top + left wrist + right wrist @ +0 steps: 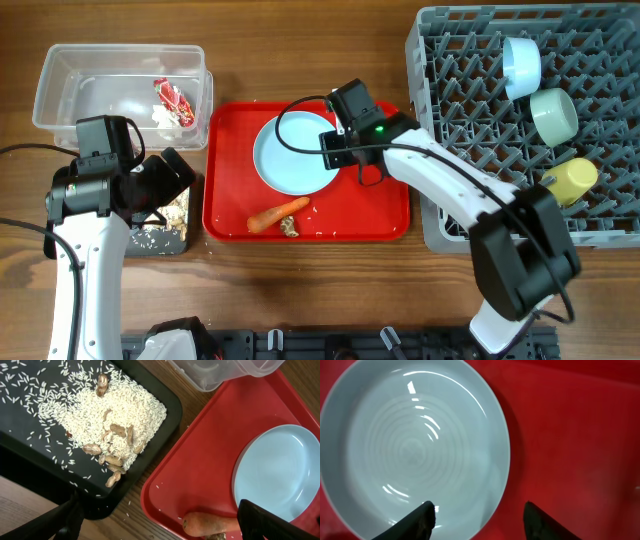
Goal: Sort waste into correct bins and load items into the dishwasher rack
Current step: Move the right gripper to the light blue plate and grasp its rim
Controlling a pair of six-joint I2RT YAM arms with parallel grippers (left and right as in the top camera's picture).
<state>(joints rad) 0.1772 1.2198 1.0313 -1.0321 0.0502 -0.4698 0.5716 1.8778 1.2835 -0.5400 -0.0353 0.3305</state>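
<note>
The light blue plate (293, 155) lies on the red tray (380, 215). My right gripper (480, 517) is open low over it, one finger above the plate (415, 440) and one above the tray (570, 435). An orange carrot (278, 215) and a brown scrap (290, 228) lie at the tray's front. My left gripper (160, 525) is open and empty above the black tray (30, 460). Rice and brown scraps (115, 415) lie in the black tray. The clear tub (60, 95) holds a red wrapper (172, 97) and white tissue (160, 115). The spoon is out of view.
The grey dishwasher rack (470, 120) at the right holds the small blue bowl (521, 66), the mint bowl (553, 115) and the yellow cup (570, 180). Loose rice grains lie on the wood beside the black tray.
</note>
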